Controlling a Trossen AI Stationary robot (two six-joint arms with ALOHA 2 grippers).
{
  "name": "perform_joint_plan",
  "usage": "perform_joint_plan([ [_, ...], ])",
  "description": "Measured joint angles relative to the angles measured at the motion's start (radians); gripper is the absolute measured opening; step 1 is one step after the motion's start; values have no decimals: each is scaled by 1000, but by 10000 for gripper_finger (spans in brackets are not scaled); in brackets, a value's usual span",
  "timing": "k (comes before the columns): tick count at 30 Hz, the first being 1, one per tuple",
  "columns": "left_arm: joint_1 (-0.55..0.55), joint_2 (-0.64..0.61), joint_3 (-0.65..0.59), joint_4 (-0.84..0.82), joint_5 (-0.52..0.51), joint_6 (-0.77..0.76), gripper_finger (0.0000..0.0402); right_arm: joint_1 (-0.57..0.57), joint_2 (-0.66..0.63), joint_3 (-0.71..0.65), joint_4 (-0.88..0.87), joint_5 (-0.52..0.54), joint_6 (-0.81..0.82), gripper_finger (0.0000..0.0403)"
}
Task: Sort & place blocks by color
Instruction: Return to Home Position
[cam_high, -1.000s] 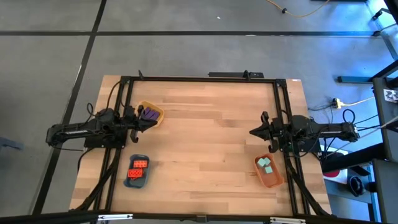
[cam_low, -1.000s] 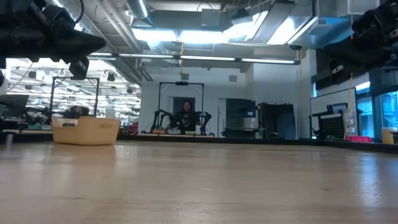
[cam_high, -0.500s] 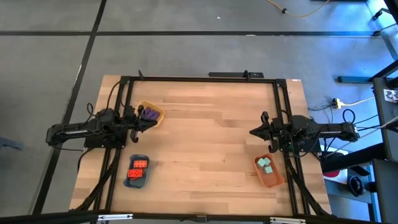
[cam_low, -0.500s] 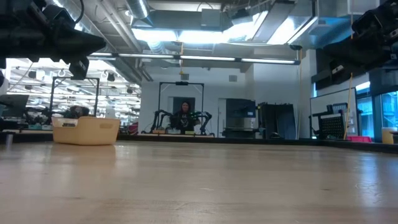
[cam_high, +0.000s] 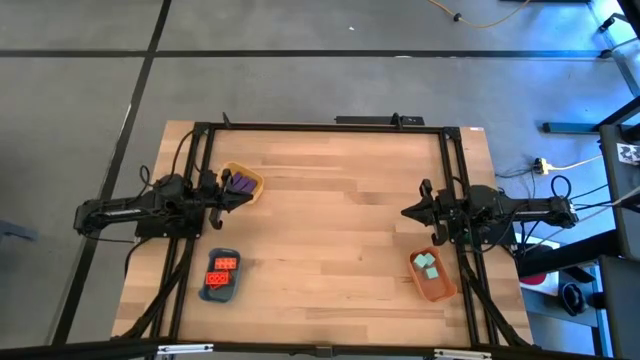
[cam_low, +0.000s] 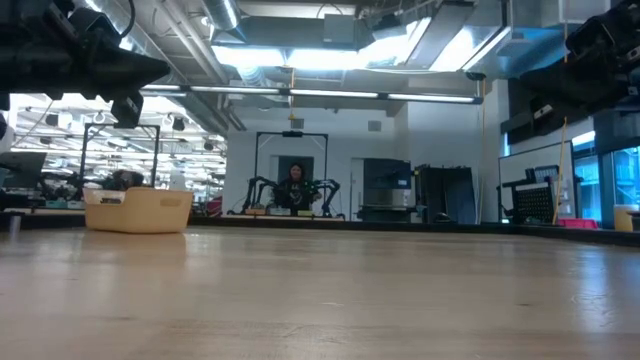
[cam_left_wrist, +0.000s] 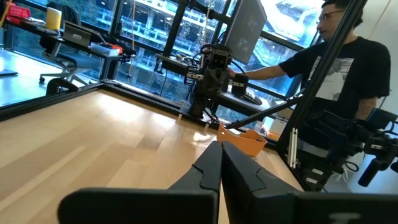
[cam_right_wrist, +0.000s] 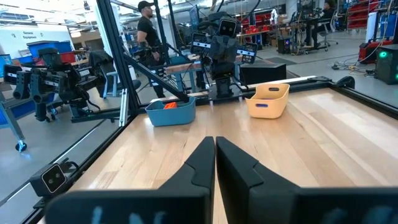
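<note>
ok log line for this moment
left arm: left edge, jaws shut, empty | right arm: right edge, jaws shut, empty | purple blocks: yellow tray | orange-red blocks: blue tray | mint blocks: orange tray

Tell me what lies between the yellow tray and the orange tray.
Only bare table, seen in the high view, between the yellow tray and the orange tray.
</note>
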Motion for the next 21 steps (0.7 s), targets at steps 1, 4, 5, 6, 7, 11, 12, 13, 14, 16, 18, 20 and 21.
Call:
perform_joint_plan([
  [1, 0, 0, 0, 0, 0, 0, 1, 0, 0, 0, 0, 0, 0, 18],
  [4, 0, 0, 0, 0, 0, 0, 4, 0, 0, 0, 0, 0, 0, 18],
  [5, 0, 0, 0, 0, 0, 0, 6, 0, 0, 0, 0, 0, 0, 18],
  [6, 0, 0, 0, 0, 0, 0, 8, 0, 0, 0, 0, 0, 0, 18],
  [7, 0, 0, 0, 0, 0, 0, 11, 0, 0, 0, 0, 0, 0, 18],
  [11, 0, 0, 0, 0, 0, 0, 19, 0, 0, 0, 0, 0, 0, 18],
  [12, 0, 0, 0, 0, 0, 0, 21, 0, 0, 0, 0, 0, 0, 18],
  [13, 0, 0, 0, 0, 0, 0, 23, 0, 0, 0, 0, 0, 0, 18],
  [14, 0, 0, 0, 0, 0, 0, 25, 0, 0, 0, 0, 0, 0, 18],
  [16, 0, 0, 0, 0, 0, 0, 28, 0, 0, 0, 0, 0, 0, 18],
  [18, 0, 0, 0, 0, 0, 0, 30, 0, 0, 0, 0, 0, 0, 18],
  [20, 0, 0, 0, 0, 0, 0, 31, 0, 0, 0, 0, 0, 0, 18],
  [21, 0, 0, 0, 0, 0, 0, 31, 0, 0, 0, 0, 0, 0, 18],
])
